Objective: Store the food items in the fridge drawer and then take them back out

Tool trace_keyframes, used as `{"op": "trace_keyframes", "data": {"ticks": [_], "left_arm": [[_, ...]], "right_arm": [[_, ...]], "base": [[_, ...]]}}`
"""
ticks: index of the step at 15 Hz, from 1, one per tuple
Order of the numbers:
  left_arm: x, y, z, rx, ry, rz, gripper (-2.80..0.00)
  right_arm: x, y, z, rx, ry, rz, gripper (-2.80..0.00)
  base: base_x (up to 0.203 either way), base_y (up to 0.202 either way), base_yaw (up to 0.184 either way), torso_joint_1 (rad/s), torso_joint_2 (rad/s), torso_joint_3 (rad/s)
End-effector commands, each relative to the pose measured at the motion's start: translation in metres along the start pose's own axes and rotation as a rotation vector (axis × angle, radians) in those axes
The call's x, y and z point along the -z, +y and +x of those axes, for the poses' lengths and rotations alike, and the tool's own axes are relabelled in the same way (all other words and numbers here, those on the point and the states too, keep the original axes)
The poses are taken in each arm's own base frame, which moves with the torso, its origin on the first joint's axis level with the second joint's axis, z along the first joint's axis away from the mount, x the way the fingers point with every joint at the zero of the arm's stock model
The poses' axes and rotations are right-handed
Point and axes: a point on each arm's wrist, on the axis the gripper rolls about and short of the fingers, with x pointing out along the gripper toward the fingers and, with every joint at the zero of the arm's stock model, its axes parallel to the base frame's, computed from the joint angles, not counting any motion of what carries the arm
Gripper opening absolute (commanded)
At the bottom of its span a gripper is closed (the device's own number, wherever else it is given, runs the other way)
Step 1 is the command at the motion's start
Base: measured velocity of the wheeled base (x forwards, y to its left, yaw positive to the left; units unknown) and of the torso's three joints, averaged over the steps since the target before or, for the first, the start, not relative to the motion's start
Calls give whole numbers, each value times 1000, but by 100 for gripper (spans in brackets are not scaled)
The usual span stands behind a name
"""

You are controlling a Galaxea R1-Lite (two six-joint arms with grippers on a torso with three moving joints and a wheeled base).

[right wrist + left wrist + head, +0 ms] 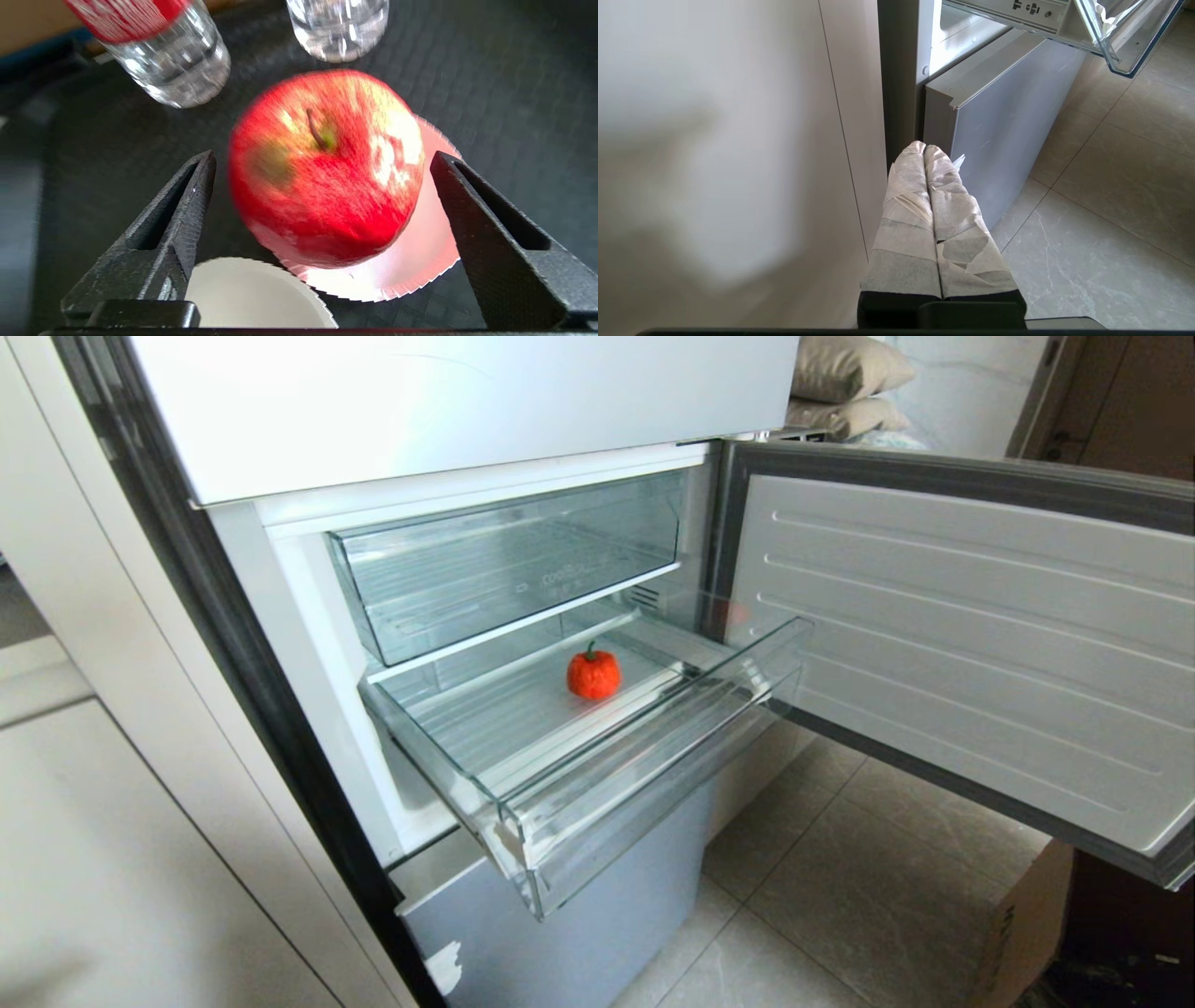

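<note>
Two red food items are in play, well apart. Nearest, the right gripper (322, 186) hangs over a dark tray (514, 70) with its jaws spread wide on either side of the apple (327, 168), neither pad touching it. The apple sits on a small pink paper plate (420, 266), with a second paper plate (252, 294) nearer and two clear water bottles (177, 65) beyond. The apple is round and looks smooth, so an off-centre squeeze could roll it off the plate or knock it toward the bottles; a sticking plate could come up with it. The left gripper (927, 154), jaws pressed together and wrapped in tape, is parked low by the fridge's bottom corner. Farther off, the fridge drawer (653, 756) stands pulled out, holding one tomato-like item (594, 673) near its middle. Above it, the coolBox drawer (504, 569) holds nothing. The open fridge door (962, 644) crowds the right approach.
</note>
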Motion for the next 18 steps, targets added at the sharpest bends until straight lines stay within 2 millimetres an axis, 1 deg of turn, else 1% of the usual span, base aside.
{"op": "trace_keyframes", "data": {"ticks": [1, 4, 6, 7, 8, 10, 12, 14, 15, 16, 17, 18], "left_arm": [[0, 0, 0, -1, 1, 0, -280], [0, 0, 0, -1, 1, 0, -280], [0, 0, 0, -1, 1, 0, -280], [0, 0, 0, -1, 1, 0, -280], [0, 0, 0, -1, 1, 0, -280], [0, 0, 0, -1, 1, 0, -280], [0, 0, 0, -1, 1, 0, -280], [0, 0, 0, -1, 1, 0, -280], [0, 0, 0, -1, 1, 0, -280], [0, 0, 0, -1, 1, 0, -280], [0, 0, 0, -1, 1, 0, -280], [0, 0, 0, -1, 1, 0, -280]], "right_arm": [[-15, 5, -13, -12, -40, -4, 0], [-38, 16, -41, -40, -98, -13, 0], [-55, 22, -74, -56, -142, -15, 0], [-62, 24, -92, -61, -165, -16, -280], [-69, 26, -111, -65, -187, -15, -280], [-85, 29, -158, -73, -260, -11, -280], [-99, 34, -223, -91, -367, -11, -280], [-99, 39, -293, -123, -476, -17, -280], [-93, 43, -326, -153, -519, -22, -280], [-80, 49, -359, -213, -555, -29, -280], [-63, 54, -386, -298, -568, -40, -280], [-43, 60, -403, -420, -544, -59, -280]], "base": [[0, 0, 0, 0, 0, 0], [0, 0, 0, 0, 0, 0], [0, 0, 0, 0, 0, 0], [0, 0, 0, 0, 0, 0], [0, 0, 0, 0, 0, 0], [0, 0, 0, 0, 0, 0], [0, 0, 0, 0, 0, 0], [0, 0, 0, 0, 0, 0], [0, 0, 0, 0, 0, 0], [0, 0, 0, 0, 0, 0], [0, 0, 0, 0, 0, 0], [0, 0, 0, 0, 0, 0]]}}
